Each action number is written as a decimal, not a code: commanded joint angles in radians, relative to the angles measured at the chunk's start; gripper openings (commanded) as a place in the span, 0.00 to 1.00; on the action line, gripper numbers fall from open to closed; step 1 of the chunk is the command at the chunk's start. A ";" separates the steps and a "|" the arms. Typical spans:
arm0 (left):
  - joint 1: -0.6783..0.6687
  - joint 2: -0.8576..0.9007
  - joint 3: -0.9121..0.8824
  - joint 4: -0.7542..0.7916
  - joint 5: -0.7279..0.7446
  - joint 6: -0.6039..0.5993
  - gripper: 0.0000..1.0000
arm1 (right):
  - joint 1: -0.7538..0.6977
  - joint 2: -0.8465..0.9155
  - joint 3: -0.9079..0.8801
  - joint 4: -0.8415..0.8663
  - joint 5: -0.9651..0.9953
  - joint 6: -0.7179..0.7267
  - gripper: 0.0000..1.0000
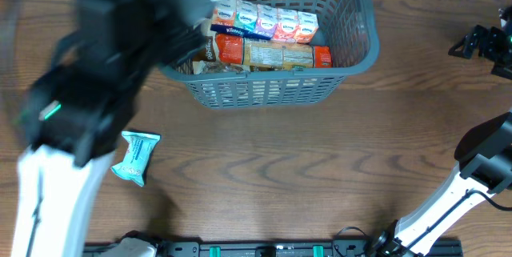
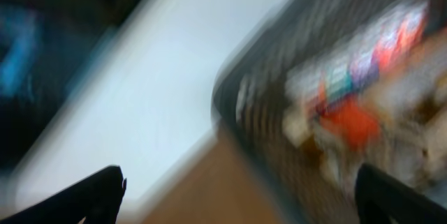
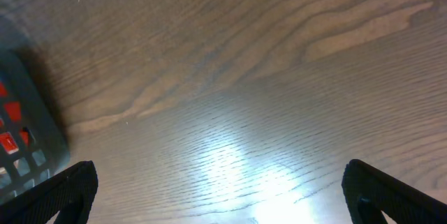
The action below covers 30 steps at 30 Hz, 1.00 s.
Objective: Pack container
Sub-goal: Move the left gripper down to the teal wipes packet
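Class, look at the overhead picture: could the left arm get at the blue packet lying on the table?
Probably yes. The blue packet lies alone on the table, outside the basket, on the side of the left arm, whose fingers are open and empty.

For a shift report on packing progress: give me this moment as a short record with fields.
container: dark grey slotted plastic basket, far side of wooden table
contents: row of pastel tissue packs, orange packets, others unclear
outside: light blue crinkled packet, on table, left
left gripper: open, empty, view blurred, near basket's left rim
right gripper: open, empty, over bare table
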 commanded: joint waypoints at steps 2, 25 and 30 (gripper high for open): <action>0.141 -0.067 -0.005 -0.233 -0.122 -0.340 0.94 | 0.000 -0.006 -0.004 -0.001 -0.013 0.003 0.99; 0.438 -0.083 -0.746 -0.184 0.010 -0.496 0.98 | 0.000 -0.006 -0.004 -0.004 -0.031 0.003 0.99; 0.438 -0.023 -0.918 -0.048 0.088 -0.500 0.98 | 0.000 -0.006 -0.004 0.003 -0.031 0.003 0.99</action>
